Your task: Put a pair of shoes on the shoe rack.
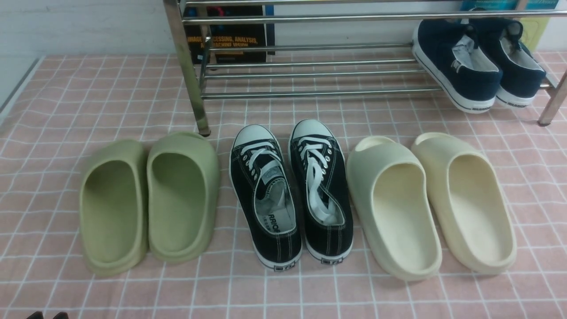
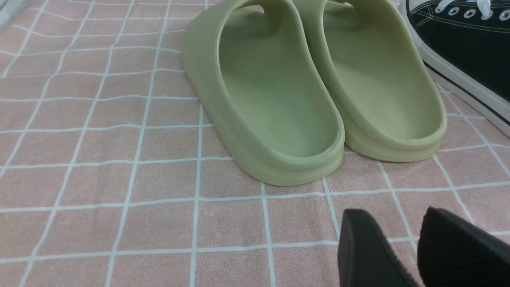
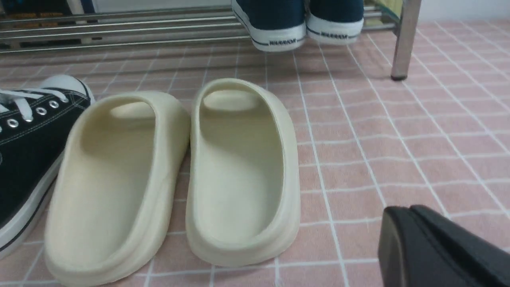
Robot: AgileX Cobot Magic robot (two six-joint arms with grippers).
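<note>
The pair of navy slip-on shoes (image 1: 480, 73) rests side by side on the lowest tier of the chrome shoe rack (image 1: 310, 93), at its right end, heels toward me and overhanging the front bar. Their white heels also show in the right wrist view (image 3: 303, 28), next to a rack leg (image 3: 404, 40). My left gripper (image 2: 396, 215) is open and empty, low over the cloth in front of the green slides; its tips show at the bottom edge of the front view (image 1: 44, 315). My right gripper (image 3: 400, 213) is shut and empty, low in front of the cream slides.
On the pink checked cloth (image 1: 66, 88) in front of the rack stand a pair of green slides (image 1: 150, 199), black lace-up sneakers (image 1: 290, 190) and cream slides (image 1: 429, 199). Books (image 1: 230, 35) lean behind the rack.
</note>
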